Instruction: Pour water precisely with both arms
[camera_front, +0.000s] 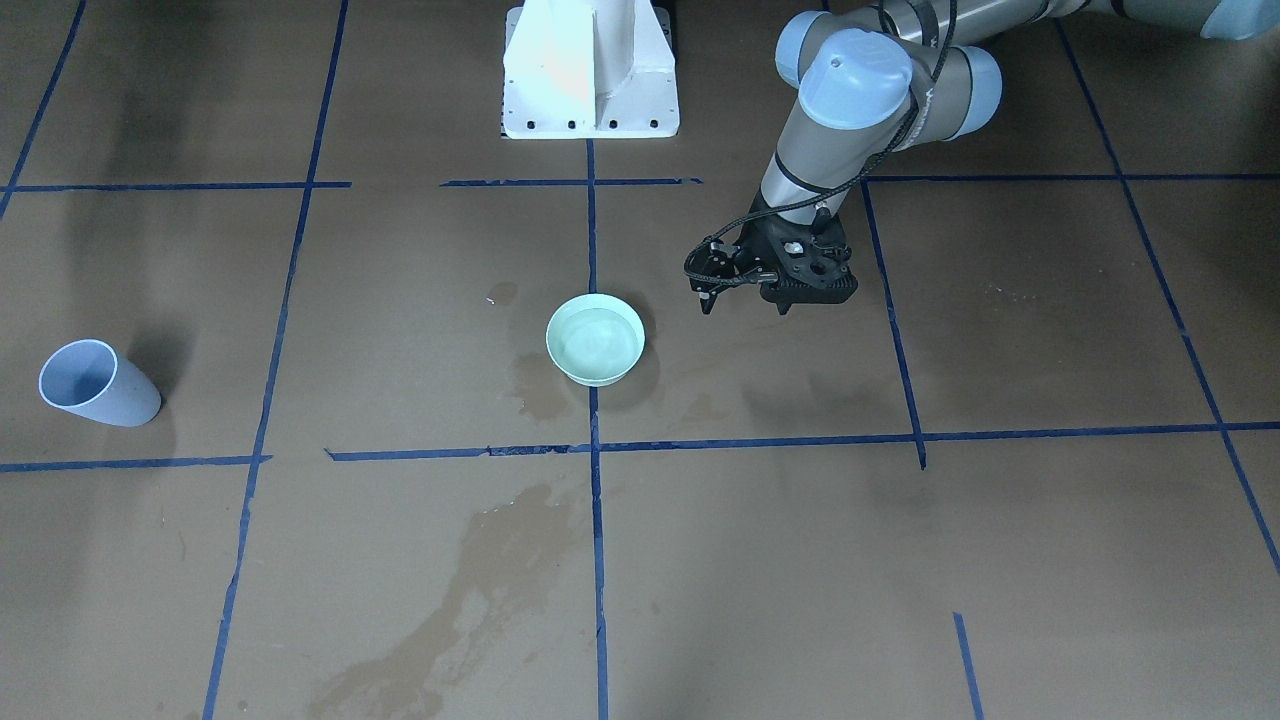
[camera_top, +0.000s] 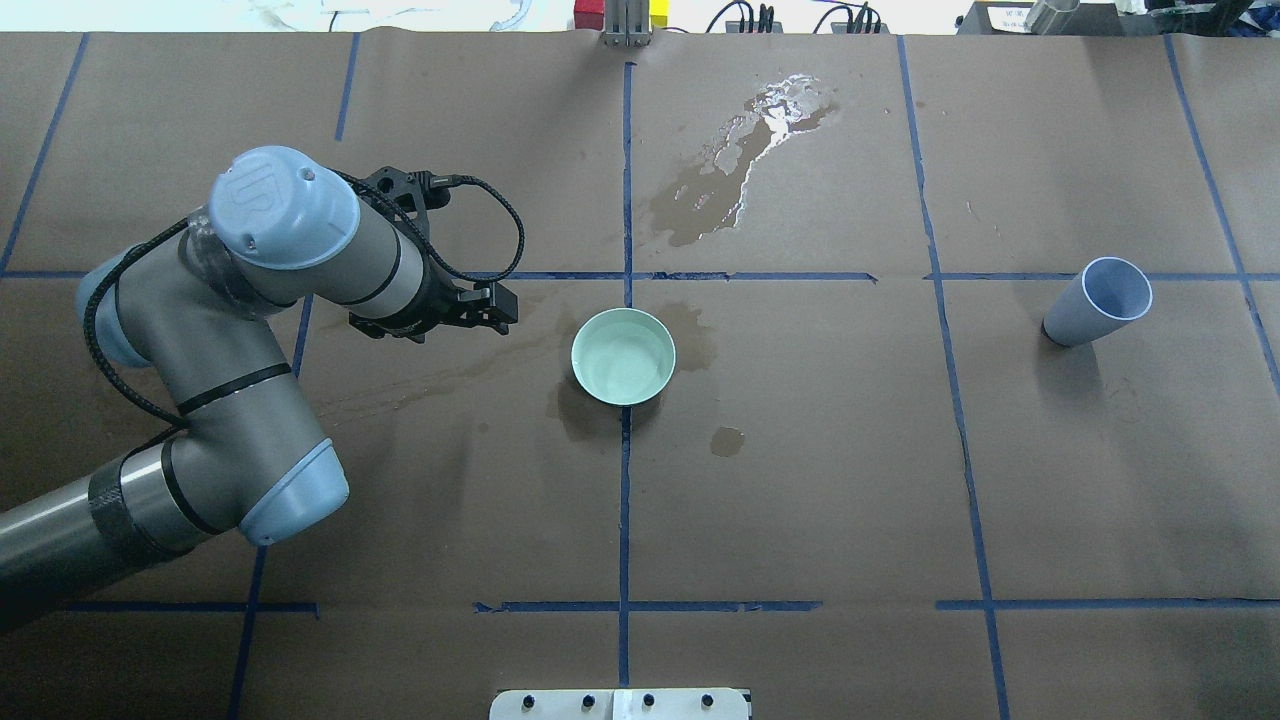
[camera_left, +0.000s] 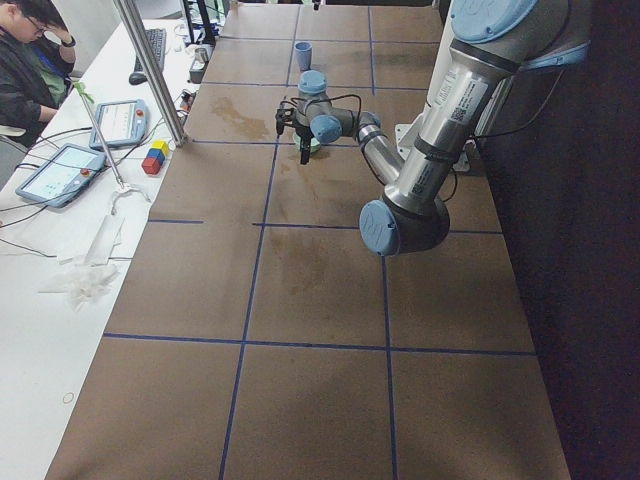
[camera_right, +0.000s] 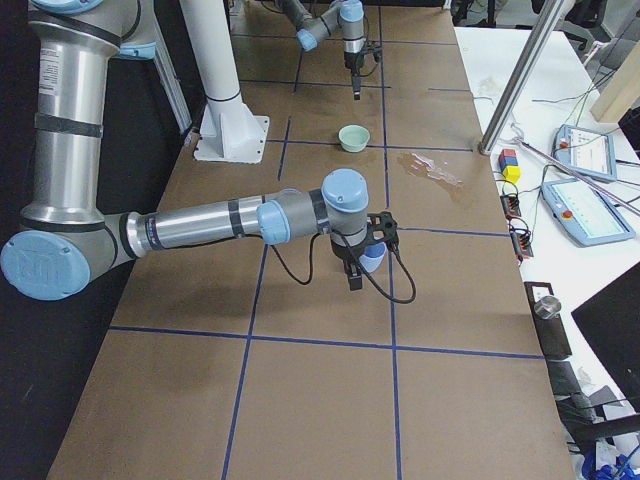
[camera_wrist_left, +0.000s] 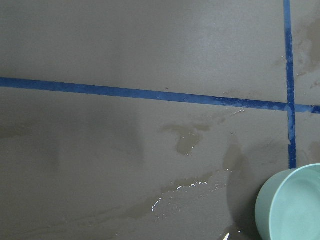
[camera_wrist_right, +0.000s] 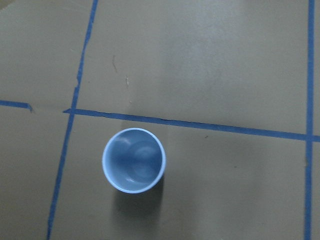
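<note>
Setting: robotics laboratory. Brown paper-covered tabletop (camera_front: 1000, 560) gridded with blue tape lines (camera_front: 598, 560); white pedestal base (camera_front: 590, 70). White side bench (camera_left: 40, 290) bearing grey touchscreen teach pendants (camera_left: 60, 172); seated operator (camera_left: 30, 50).

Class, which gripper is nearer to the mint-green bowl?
Left. The left gripper hangs just beside the mint-green bowl, on the robot's left of it; the right gripper is far off, by the blue cup.

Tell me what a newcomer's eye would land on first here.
The mint-green bowl of water sits on a blue tape line at the middle of the brown paper. The left gripper hangs just to its side, apart from it. A glinting wet spill stains the paper beyond the bowl, and a pale blue cup stands alone far off on the robot's right.
</note>
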